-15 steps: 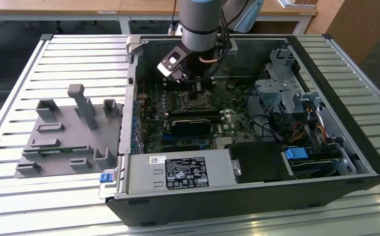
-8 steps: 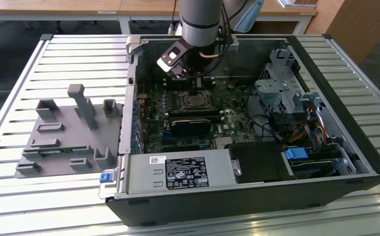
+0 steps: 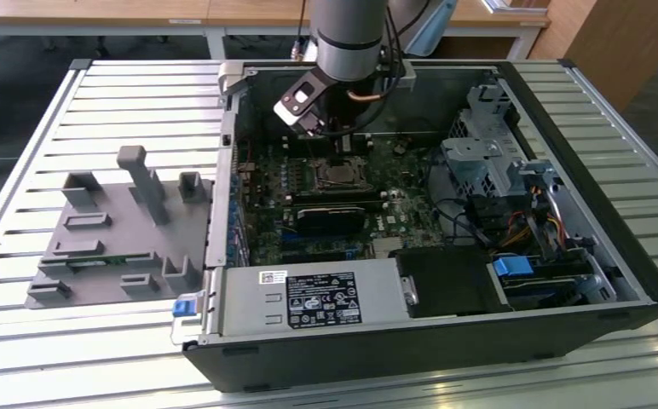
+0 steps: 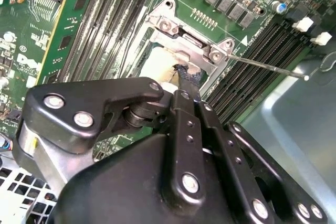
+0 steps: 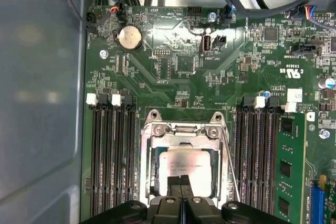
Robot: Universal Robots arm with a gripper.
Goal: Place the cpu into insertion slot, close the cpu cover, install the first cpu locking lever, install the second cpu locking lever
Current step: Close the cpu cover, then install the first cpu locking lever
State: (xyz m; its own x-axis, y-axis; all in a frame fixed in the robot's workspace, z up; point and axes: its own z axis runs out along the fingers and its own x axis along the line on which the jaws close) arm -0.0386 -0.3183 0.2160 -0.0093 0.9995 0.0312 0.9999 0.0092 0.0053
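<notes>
The cpu (image 5: pixel 185 164), a pale metal square, lies in the insertion slot (image 5: pixel 153 176) on the green motherboard; it is also a pale patch (image 4: pixel 156 64) in the second wrist view. The cpu cover (image 5: pixel 181 131), a silvery frame with a cut-out middle, sits around it, and I cannot tell whether it is fully flat. A thin wire locking lever (image 5: pixel 229 167) stands loose beside the socket, its free end raised (image 4: pixel 273 68). My gripper (image 5: pixel 181 184) hangs just over the chip's near edge, fingers shut with nothing between them. In the exterior view it (image 3: pixel 331 136) is above the socket (image 3: pixel 336 175).
Black memory slots (image 5: pixel 113 156) flank the socket on both sides. A green card (image 5: pixel 291 174) stands beyond one bank. A grey power-supply box (image 3: pixel 306 300) fills the case front, and a drive cage (image 3: pixel 491 162) with cables is at the exterior view's right. A grey fixture plate (image 3: pixel 113 230) lies outside the case.
</notes>
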